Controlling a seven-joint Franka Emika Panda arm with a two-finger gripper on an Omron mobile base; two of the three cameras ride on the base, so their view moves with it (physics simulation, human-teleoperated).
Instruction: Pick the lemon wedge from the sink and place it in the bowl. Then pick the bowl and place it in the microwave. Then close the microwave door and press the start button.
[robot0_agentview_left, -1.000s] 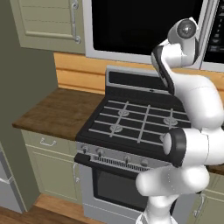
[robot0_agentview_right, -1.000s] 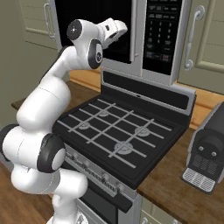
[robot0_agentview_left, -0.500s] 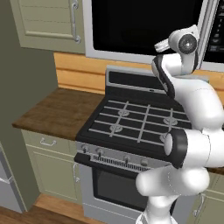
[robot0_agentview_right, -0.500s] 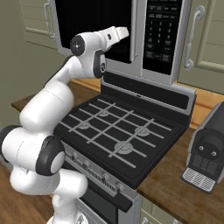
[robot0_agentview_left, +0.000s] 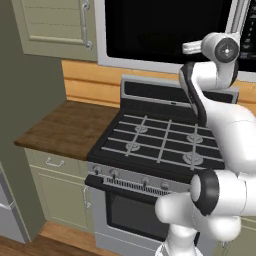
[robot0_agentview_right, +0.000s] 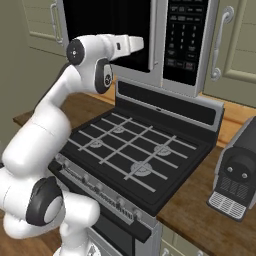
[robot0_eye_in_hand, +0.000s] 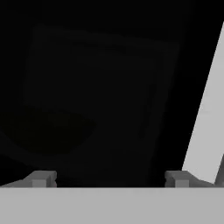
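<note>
The microwave (robot0_agentview_right: 165, 75) hangs over the stove with its door (robot0_agentview_left: 165, 30) flush against the body. The door's black glass (robot0_agentview_right: 105, 25) is beside the vertical silver handle (robot0_agentview_right: 159, 35) and the black keypad (robot0_agentview_right: 182, 35). My gripper (robot0_agentview_right: 140, 44) is held level, close to the glass just left of the handle. In the hand view the gripper (robot0_eye_in_hand: 109, 178) is open, fingertips (robot0_eye_in_hand: 41, 178) wide apart with nothing between them, facing the dark glass, and the handle (robot0_eye_in_hand: 205, 113) slants at the right. The bowl shows faintly through the glass; the lemon wedge and sink are out of view.
A black gas stove (robot0_agentview_left: 160, 142) with grates sits under the microwave. A wooden counter (robot0_agentview_left: 65, 127) lies to its left. A dark coffee machine (robot0_agentview_right: 240, 175) stands on the counter at its right. Beige cabinets (robot0_agentview_left: 55, 25) flank the microwave.
My hand has tipped down from pointing upward to lying level in front of the door glass, and the wrist has dropped a little. The door stays shut.
</note>
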